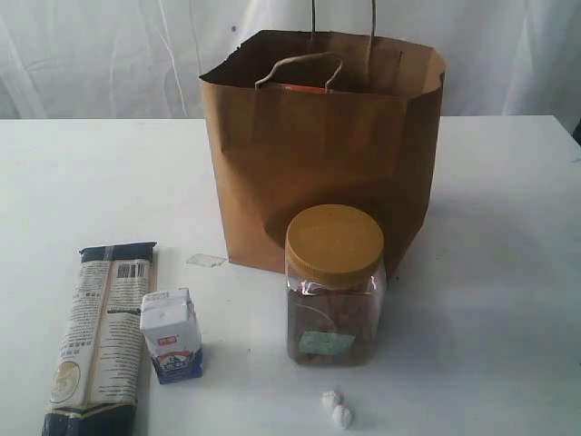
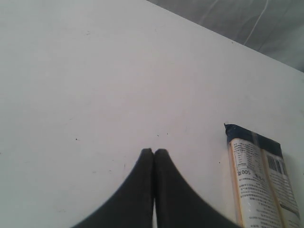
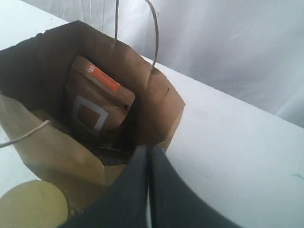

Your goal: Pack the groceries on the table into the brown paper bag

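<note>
Bag (image 1: 322,154) stands open at the back of the worktop (image 1: 490,272). One pouch (image 3: 97,102) is inside, upright against the wall. There is something dark under it that I cannot identify.

Left to pack, all in front of the bag:
- 1 jar (image 1: 335,286), just before the bag. Rigid and full, probably the heaviest item. The walls are smooth; grip across the flat sides below the lid.
- 1 pasta packet (image 1: 104,336), lying flat at the left. Long, with slick film and probably brittle contents; take it mid-length.
- 1 carton (image 1: 171,334), upright, just to the right of the packet. Light and crushable; squeeze gently across the narrow faces.
- 2 wrapped pieces (image 1: 337,409), touching, in front of the jar. Tiny; pinch them one at a time.

No can or bottle in sight.

Left hand (image 2: 153,156): fingers together, empty, over bare worktop near the packet's end.
Right hand (image 3: 149,154): fingers together, empty, high up, in front of the bag and to its right.
</note>
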Controlling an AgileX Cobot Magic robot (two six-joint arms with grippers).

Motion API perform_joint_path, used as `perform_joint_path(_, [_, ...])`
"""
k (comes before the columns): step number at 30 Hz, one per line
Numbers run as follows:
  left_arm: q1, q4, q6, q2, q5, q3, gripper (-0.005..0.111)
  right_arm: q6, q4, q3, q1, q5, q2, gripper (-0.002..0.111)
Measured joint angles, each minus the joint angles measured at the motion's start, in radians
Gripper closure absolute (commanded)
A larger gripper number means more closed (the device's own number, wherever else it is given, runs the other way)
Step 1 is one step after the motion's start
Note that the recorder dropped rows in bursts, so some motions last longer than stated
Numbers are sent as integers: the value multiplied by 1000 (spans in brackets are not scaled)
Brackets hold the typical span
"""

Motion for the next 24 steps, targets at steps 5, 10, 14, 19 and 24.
perform_joint_path(5, [0, 0, 0, 0, 0, 0, 107, 0, -8, 117, 0, 4, -103, 108])
perform_joint_path(10, [0, 0, 0, 0, 0, 0, 107, 46, 44, 336, 0, -22, -231, 108])
perform_joint_path(14, [0, 0, 0, 0, 0, 0, 107, 53, 70, 531, 0, -35, -306, 108])
perform_joint_path(19, [0, 0, 0, 0, 0, 0, 107, 49, 81, 766, 0, -55, -321, 108])
perform_joint_path(24, [0, 0, 0, 0, 0, 0, 107, -129, 269, 920, 0, -129, -295, 108])
